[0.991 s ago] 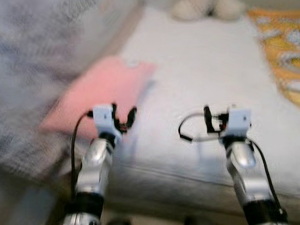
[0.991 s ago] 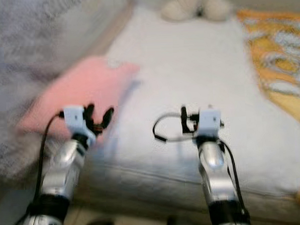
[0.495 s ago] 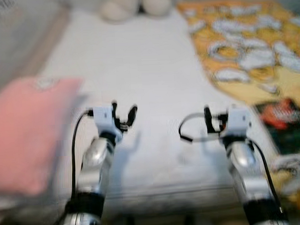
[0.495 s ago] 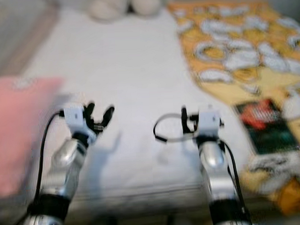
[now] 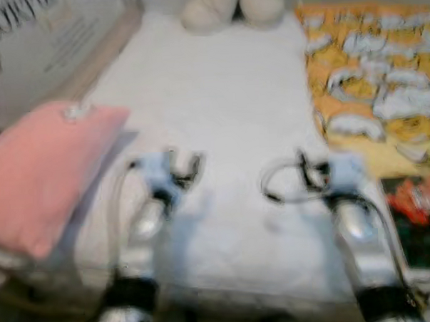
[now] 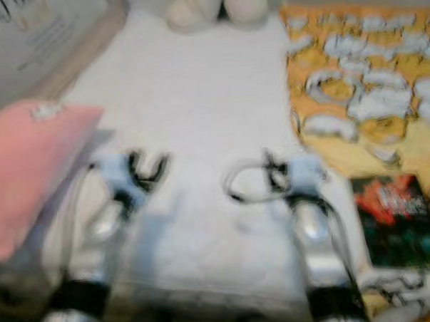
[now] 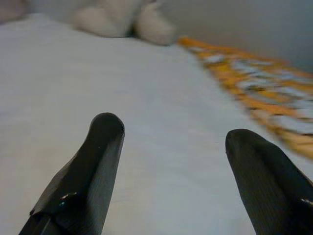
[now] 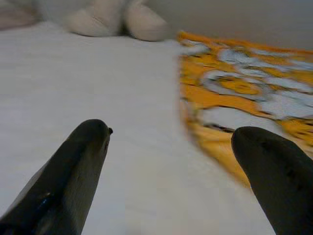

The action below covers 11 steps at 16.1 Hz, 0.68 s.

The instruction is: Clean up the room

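Left eye view, left end effector (image 5: 181, 167) and right end effector (image 5: 312, 172) wide apart, raised over white bed (image 5: 220, 104)

- White bed (image 5: 220, 118) fills mid-frame.
- Pink pillow (image 5: 40, 172) at left edge.
- Orange patterned blanket (image 5: 372, 76) upper right.
- Cream plush toy (image 5: 230, 7) at top centre.
- Dark book (image 6: 396, 221) lower right.

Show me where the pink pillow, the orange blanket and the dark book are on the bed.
pink pillow (image 5: 40, 172), left eye view, middle of its top face.
orange blanket (image 5: 372, 76), left eye view, patterned middle.
dark book (image 6: 399, 221), right eye view, centre of its cover.
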Tool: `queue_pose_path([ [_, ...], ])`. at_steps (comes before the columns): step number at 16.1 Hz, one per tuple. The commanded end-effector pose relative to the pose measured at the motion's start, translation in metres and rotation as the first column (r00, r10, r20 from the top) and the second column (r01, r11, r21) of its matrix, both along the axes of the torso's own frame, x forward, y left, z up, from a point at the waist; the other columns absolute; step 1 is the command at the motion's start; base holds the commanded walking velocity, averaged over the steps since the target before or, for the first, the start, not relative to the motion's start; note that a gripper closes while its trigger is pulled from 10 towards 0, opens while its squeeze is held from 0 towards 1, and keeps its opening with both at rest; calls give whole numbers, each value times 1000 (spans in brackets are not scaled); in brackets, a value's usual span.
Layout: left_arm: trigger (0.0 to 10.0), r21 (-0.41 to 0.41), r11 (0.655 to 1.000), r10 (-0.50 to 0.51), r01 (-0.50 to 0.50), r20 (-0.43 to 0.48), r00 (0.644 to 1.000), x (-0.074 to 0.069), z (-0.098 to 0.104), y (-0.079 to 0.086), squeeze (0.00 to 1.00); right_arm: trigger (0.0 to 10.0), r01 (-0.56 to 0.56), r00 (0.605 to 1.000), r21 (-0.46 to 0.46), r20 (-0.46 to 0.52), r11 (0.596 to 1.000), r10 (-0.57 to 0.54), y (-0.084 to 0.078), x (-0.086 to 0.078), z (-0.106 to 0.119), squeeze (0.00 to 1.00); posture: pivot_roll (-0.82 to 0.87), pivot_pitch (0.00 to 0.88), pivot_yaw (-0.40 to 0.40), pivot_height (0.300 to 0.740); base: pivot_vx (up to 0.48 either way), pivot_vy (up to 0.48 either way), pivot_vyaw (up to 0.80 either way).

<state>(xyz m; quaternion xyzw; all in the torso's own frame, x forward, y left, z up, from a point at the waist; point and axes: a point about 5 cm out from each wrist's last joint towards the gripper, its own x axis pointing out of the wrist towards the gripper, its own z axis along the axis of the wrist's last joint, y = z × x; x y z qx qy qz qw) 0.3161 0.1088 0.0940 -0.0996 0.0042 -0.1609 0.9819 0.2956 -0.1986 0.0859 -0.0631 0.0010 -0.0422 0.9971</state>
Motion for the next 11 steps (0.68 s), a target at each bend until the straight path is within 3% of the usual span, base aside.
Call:
queue_pose_path([
  [1,10000,20,999,30,-30,15,999,3,4,14,0,10000,-27,999,3,29,1000,27,9,5,8,0,-7,0,20,683,371,-300,0],
  [8,10000,21,1000,-12,11,27,1000,0,7,13,0,10000,-28,999,11,36,1000,28,15,8,7,0,7,0,31,683,368,-305,0],
  [11,10000,27,1000,-9,8,37,999,0,9,17,0,10000,-47,999,15,24,999,47,21,10,5,0,22,0,28,683,344,-331,-763],
])
